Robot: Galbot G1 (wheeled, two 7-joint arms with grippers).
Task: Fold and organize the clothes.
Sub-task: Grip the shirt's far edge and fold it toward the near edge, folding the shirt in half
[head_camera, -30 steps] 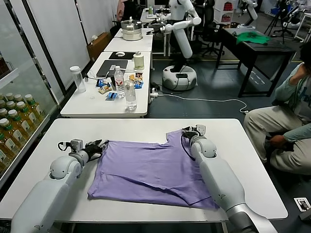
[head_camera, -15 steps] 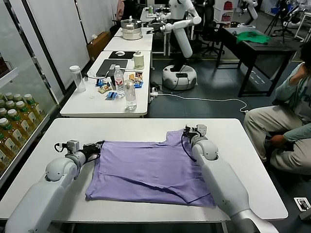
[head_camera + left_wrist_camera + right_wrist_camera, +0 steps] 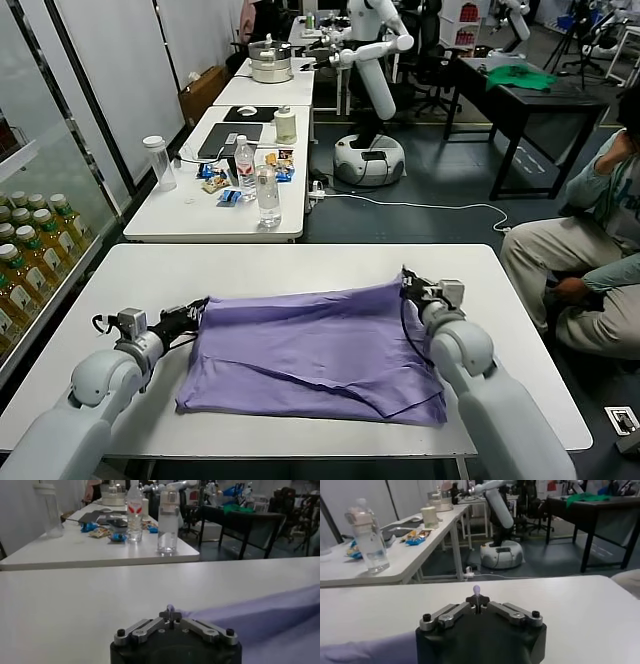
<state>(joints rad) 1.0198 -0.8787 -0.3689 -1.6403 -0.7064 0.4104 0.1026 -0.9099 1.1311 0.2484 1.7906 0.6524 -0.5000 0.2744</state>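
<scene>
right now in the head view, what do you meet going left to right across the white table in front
left gripper pinching the shirt's left corner → purple t-shirt → right gripper pinching its right corner → bare white table

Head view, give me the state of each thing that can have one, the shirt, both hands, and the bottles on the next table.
Lavender thin-fabric T-shirt: partly folded on the white table, far edge lifted and stretched between the hands.
Left hand: shut on the shirt's far left corner.
Right hand: shut on the shirt's far right corner.
Clear plastic water bottles: upright, capped.
Clear tall tumbler: upright, lid on.
</scene>
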